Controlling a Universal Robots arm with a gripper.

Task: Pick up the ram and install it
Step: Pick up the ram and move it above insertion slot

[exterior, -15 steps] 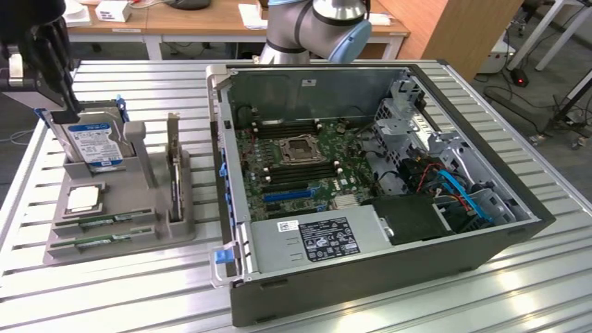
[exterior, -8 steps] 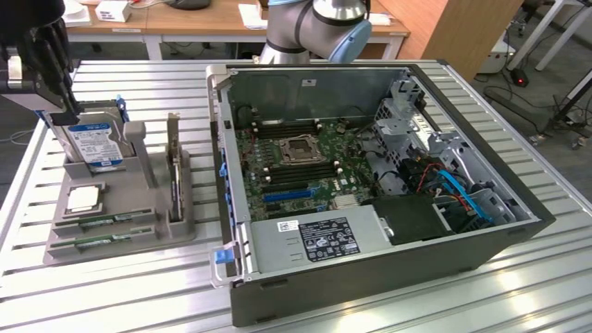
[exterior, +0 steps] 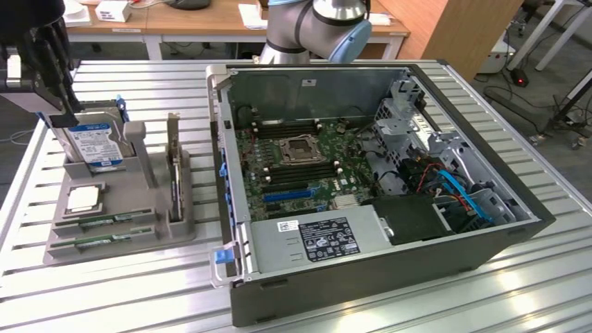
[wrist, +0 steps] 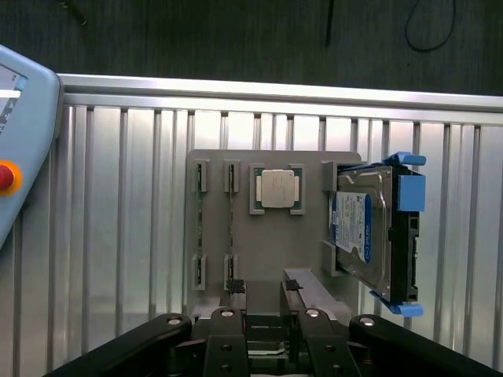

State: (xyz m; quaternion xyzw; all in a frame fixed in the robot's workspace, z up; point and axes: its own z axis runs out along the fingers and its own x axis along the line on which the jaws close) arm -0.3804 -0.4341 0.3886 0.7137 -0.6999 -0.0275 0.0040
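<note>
Wrist view, ram point(wrist: 230, 236) just beside claw point(wrist: 263, 287), off-ctr

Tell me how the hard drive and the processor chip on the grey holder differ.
The hard drive stands on edge in its slot; the processor chip lies flat in a recess. The hard drive is boxy and far larger; the processor chip is small and square. The hard drive carries a blue-white label; the processor chip's top is plain silver. Both sit on the same grey holder.
</note>
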